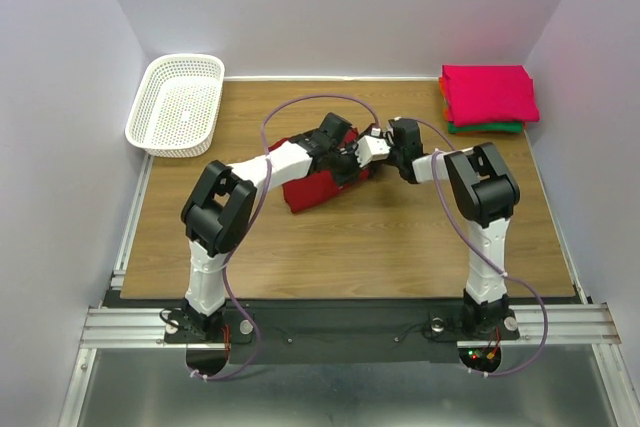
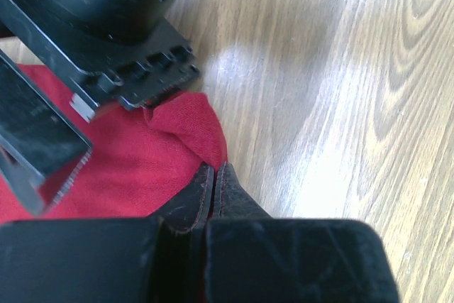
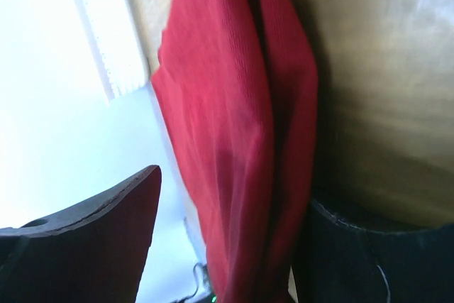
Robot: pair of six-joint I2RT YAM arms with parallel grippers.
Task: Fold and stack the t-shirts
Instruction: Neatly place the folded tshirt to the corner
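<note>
A dark red t-shirt point(image 1: 308, 189) lies bunched at the middle of the wooden table. My left gripper point(image 2: 214, 179) is shut on its folded corner point(image 2: 188, 122), close above the wood. My right gripper point(image 3: 237, 189) stands open around a hanging fold of the same shirt point(image 3: 234, 125); one finger point(image 3: 106, 239) stays clear of the cloth, the other point(image 3: 369, 253) lies against it. From above, both grippers meet over the shirt's right end, left point(image 1: 350, 165) and right point(image 1: 374, 151). A stack of folded t-shirts point(image 1: 488, 93), pink over orange and green, sits at the back right.
A white lattice basket point(image 1: 177, 102) stands at the back left corner. Bare wood point(image 1: 400, 237) lies in front of the red shirt. White walls close in the table on three sides. The right gripper's black body point(image 2: 106, 26) hangs close over the shirt in the left wrist view.
</note>
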